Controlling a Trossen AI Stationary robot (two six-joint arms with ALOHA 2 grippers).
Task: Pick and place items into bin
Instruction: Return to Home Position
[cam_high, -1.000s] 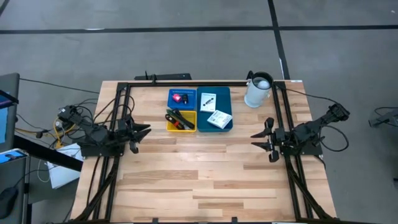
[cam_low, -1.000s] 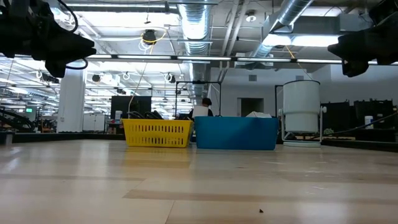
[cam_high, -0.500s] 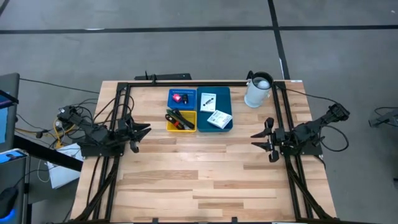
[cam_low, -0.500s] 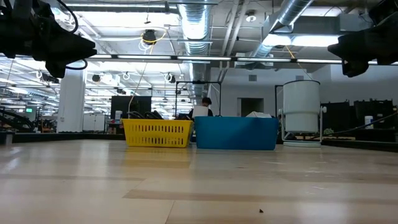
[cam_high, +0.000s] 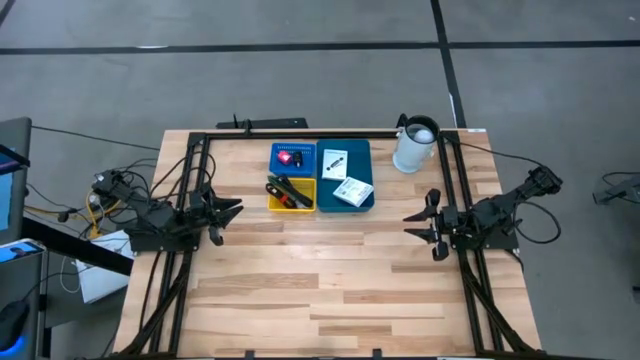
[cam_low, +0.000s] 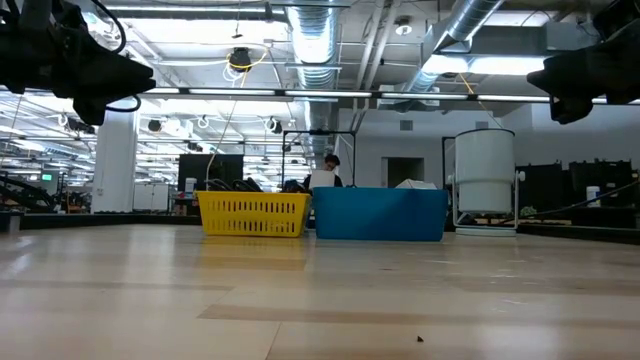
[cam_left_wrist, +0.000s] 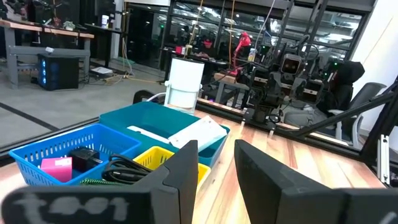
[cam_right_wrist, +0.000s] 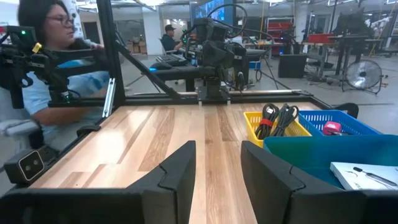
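- Table (cam_high: 300, 290): wood, with a black frame.
- Bins: three, touching, at the far middle of the table.
  - Blue basket (cam_high: 275, 166).
  - Yellow basket (cam_high: 275, 205), in front of the blue basket.
  - Dark blue bin (cam_high: 361, 166), to the right of both baskets.
- Red-pink piece (cam_high: 286, 158): in the blue basket, beside a black item.
- Cables (cam_right_wrist: 273, 118): black, in the yellow basket with a green tool (cam_high: 273, 183).
- Cards (cam_high: 349, 190): white, two, lying in the dark blue bin.
- Jug (cam_high: 414, 145): white, upright, just right of the bin.
- Left gripper (cam_high: 228, 215): raised at the table's left side, fingers parted, holding nothing.
- Right gripper (cam_high: 420, 222): raised at the right side, fingers parted, holding nothing.
- Person (cam_right_wrist: 56, 81): seated beyond the table's left side.
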